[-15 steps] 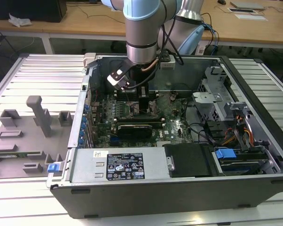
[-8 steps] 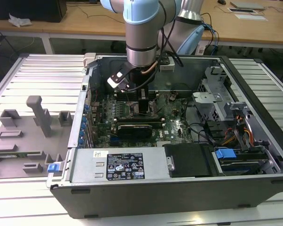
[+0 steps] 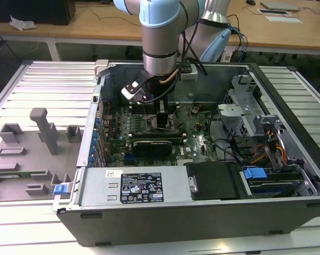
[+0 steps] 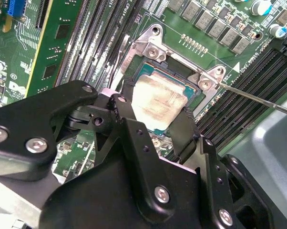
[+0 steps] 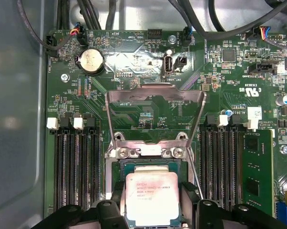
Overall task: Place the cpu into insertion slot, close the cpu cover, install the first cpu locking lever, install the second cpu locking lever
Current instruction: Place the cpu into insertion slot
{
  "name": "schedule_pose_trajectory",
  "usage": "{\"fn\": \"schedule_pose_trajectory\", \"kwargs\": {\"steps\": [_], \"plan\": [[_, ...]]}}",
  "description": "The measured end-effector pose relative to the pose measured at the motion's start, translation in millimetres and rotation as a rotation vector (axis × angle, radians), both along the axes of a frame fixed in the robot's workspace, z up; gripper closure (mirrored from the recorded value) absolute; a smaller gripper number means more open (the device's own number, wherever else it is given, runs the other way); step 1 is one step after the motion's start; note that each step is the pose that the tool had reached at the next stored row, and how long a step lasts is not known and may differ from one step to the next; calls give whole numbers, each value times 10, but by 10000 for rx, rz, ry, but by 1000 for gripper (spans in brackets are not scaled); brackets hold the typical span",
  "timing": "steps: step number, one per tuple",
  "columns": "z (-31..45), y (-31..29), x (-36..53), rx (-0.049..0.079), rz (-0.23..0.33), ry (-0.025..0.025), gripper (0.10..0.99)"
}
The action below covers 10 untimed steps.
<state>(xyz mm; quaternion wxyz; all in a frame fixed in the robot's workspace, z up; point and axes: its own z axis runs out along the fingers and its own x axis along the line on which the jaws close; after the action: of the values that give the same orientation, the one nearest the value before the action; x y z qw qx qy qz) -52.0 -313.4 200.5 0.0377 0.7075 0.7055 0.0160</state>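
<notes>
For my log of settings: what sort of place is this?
Likely a robotics lab or workshop: an open dark grey metal computer case lies on a ribbed silver metal table, with long wooden desks behind.

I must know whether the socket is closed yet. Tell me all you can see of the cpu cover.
In the first wrist view the cpu cover is a thin frame of bright silver metal with a large square window, through which the green board shows. It is swung open, tilted back from its hinge at the edge of the slot, so the cpu lies uncovered. Nothing else appears to touch it.
</notes>
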Motion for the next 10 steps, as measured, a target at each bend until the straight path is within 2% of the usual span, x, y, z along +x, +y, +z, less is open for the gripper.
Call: {"fn": "schedule_pose_trajectory", "kwargs": {"steps": [10], "plan": [[1,0,0,-2,0,1,529]]}}
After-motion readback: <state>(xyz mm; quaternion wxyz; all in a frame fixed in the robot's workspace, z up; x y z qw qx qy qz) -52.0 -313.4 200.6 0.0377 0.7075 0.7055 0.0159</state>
